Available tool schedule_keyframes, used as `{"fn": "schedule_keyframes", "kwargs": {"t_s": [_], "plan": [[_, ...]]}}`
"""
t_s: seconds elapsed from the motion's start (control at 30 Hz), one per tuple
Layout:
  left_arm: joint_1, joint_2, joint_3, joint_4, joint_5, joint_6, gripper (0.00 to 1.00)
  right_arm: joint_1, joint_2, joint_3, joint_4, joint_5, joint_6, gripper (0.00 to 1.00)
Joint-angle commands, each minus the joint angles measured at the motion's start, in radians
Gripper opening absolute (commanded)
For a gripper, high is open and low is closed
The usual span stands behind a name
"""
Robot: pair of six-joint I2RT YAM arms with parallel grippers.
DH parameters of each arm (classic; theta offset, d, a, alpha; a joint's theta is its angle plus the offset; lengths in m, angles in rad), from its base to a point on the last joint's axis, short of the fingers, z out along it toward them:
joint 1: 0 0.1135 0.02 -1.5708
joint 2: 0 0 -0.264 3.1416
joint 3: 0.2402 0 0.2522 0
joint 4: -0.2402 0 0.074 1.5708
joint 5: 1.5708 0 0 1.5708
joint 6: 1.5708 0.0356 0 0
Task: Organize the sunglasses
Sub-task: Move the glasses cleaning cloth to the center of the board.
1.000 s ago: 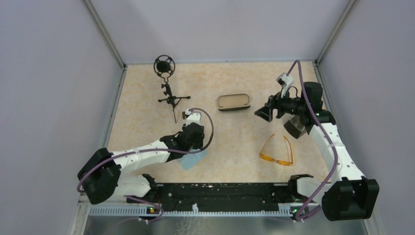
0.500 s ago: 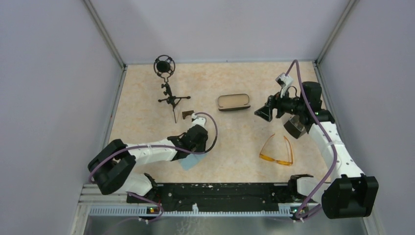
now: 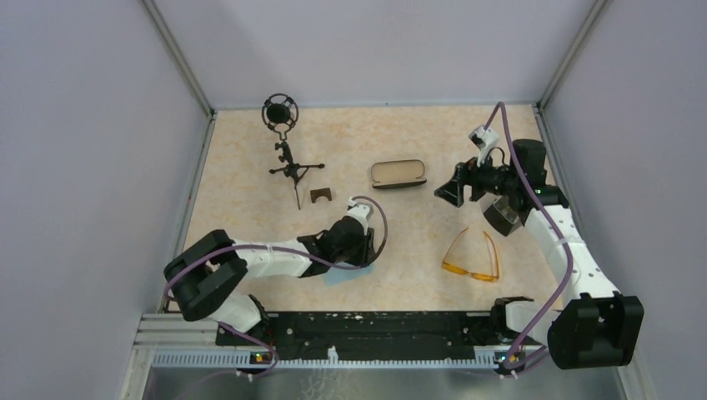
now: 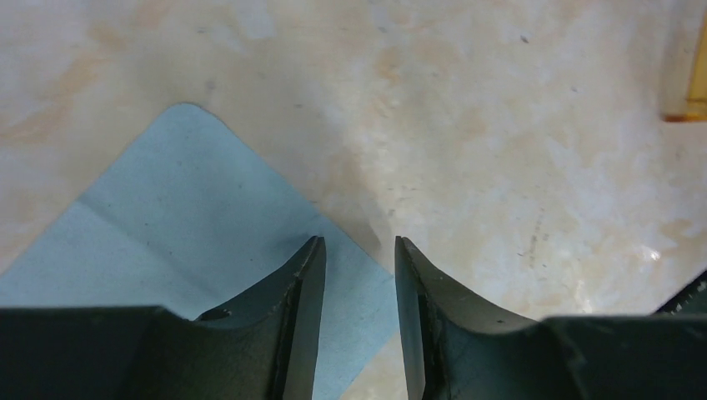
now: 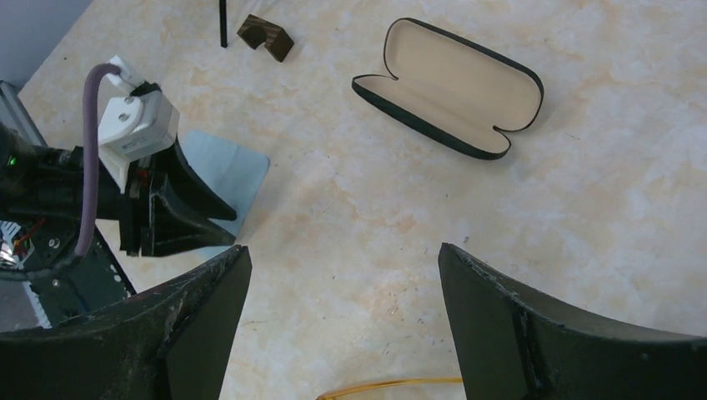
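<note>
The sunglasses [image 3: 473, 257], with orange-amber lenses and their arms unfolded, lie on the table at the right front. One thin arm shows at the bottom of the right wrist view [image 5: 392, 385]. The black case [image 3: 398, 173] lies open with its tan lining up, also in the right wrist view [image 5: 454, 87]. My left gripper [image 4: 357, 250] presses on the light blue cloth [image 4: 167, 225] near a corner and drags it along. Its jaws stand a narrow gap apart with nothing between them. My right gripper [image 5: 344, 258] is wide open and empty, raised above the table between the case and the sunglasses.
A black microphone on a small tripod [image 3: 288, 146] stands at the back left. A small brown block [image 3: 320, 195] lies near its feet. Grey walls close in the table on three sides. The arm bases and a black rail [image 3: 375, 325] run along the front edge.
My left arm has swung right, dragging the cloth toward the table's middle, and uncovered the brown block. The right arm has hardly moved. The sunglasses and the case lie as before.
</note>
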Motion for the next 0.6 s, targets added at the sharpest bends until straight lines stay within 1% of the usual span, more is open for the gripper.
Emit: {"fn": "schedule_keyframes", "kwargs": {"t_s": [0.0, 0.2, 0.43, 0.5, 0.57], "plan": [[-0.078, 0.051, 0.015, 0.11, 0.079, 0.045, 0.43, 0.001, -0.005, 0.035, 0.002, 0.042, 0.005, 0.83], [-0.165, 0.164, 0.129, 0.113, 0.08, 0.077, 0.44, -0.003, -0.003, 0.035, -0.005, 0.06, 0.004, 0.84], [-0.202, 0.255, 0.249, 0.113, 0.094, 0.097, 0.45, -0.015, 0.006, 0.034, -0.015, 0.071, -0.001, 0.84], [-0.207, 0.245, 0.279, 0.087, 0.094, 0.111, 0.48, -0.019, 0.014, 0.035, -0.02, 0.071, -0.008, 0.85], [-0.218, 0.201, 0.3, 0.054, 0.091, 0.132, 0.56, -0.023, 0.02, 0.032, -0.023, 0.073, -0.021, 0.85]]}}
